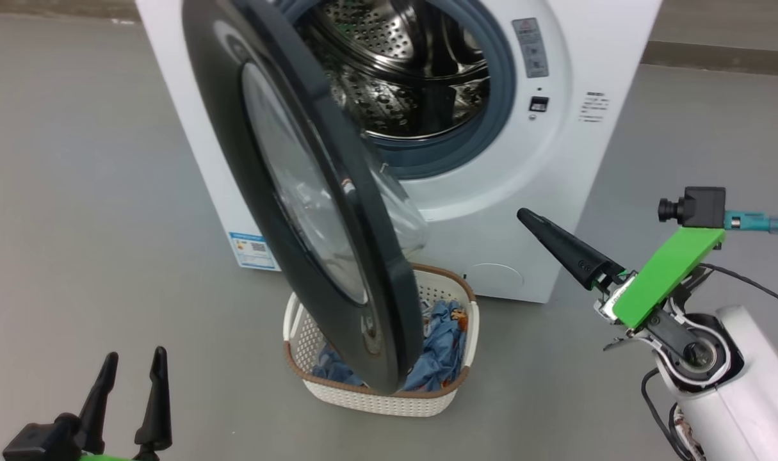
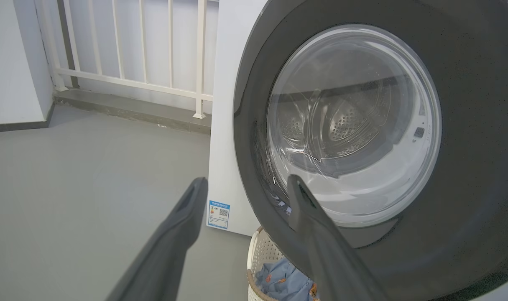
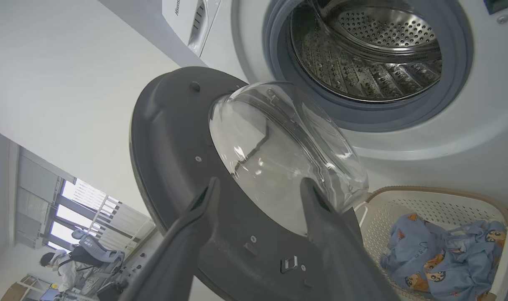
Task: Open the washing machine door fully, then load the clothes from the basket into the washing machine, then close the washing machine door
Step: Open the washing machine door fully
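The washing machine door [image 1: 299, 192] stands half swung out, its lower edge hanging over the basket [image 1: 369, 394], which sits on the floor right in front of the washing machine [image 1: 529, 192]. The clothes [image 1: 440, 346] lie heaped in the basket. Left jaws spread wide, down low, holding nothing. Right jaws spread too, off the door, empty.

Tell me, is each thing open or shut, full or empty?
washing machine door: open, not swung fully back
drum: empty
basket: holding the clothes
clothes: crumpled in the basket
left gripper: open, empty
right gripper: open, empty
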Tool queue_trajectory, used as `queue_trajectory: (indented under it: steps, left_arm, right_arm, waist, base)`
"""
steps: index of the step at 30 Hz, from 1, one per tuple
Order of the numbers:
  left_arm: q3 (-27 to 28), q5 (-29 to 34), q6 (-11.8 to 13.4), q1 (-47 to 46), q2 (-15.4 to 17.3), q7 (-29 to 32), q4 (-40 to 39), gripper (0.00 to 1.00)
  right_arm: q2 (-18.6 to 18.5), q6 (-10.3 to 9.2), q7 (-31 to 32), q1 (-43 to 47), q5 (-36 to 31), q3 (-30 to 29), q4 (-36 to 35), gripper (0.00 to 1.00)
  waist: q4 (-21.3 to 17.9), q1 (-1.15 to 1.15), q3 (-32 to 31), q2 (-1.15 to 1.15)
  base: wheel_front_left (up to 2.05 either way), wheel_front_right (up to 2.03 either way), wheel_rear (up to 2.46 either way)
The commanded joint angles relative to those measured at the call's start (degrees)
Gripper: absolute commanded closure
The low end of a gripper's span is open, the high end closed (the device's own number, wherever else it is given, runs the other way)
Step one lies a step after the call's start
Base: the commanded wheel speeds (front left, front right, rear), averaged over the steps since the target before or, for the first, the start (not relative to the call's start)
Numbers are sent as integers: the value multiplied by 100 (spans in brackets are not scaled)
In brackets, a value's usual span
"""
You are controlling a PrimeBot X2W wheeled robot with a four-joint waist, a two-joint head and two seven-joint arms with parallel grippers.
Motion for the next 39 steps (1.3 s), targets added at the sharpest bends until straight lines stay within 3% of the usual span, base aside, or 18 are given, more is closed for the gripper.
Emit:
queue_trajectory:
  steps: [1, 10, 11, 20, 27, 39]
  left_arm:
    - [223, 18, 17, -137, 101, -70, -154, 0]
    - [317, 92, 5, -79, 27, -70, -241, 0]
    - [361, 110, 2, -61, 27, -70, -274, 0]
    - [461, 143, -22, 43, -1, -70, -343, 0]
    - [530, 205, -37, 157, -16, -70, -502, 0]
    - [611, 289, -58, 293, -102, -70, -712, 0]
  right_arm:
    - [-56, 11, -201, 64, -80, 144, -257, 0]
    - [-579, 11, -1686, 210, -661, 750, -785, 0]
    - [-766, 11, -2042, 219, -869, 940, -812, 0]
    - [-1265, 11, -3546, 351, -1769, 1611, -546, 0]
    - [-1199, 11, -3855, 638, -2513, 1554, -268, 0]
    - [-556, 11, -3867, 1544, -3826, 550, -514, 0]
  waist:
    - [-191, 0, -10, 0]
    - [-648, 0, 10, 0]
    - [-736, 0, 21, 0]
    - [-1036, 0, 14, 0]
    - [-1241, 0, -17, 0]
    - [-1383, 0, -29, 0]
  base:
    - [0, 0, 0]
    - [0, 0, 0]
    - [0, 0, 0]
    - [0, 0, 0]
    - [0, 0, 0]
    - [0, 0, 0]
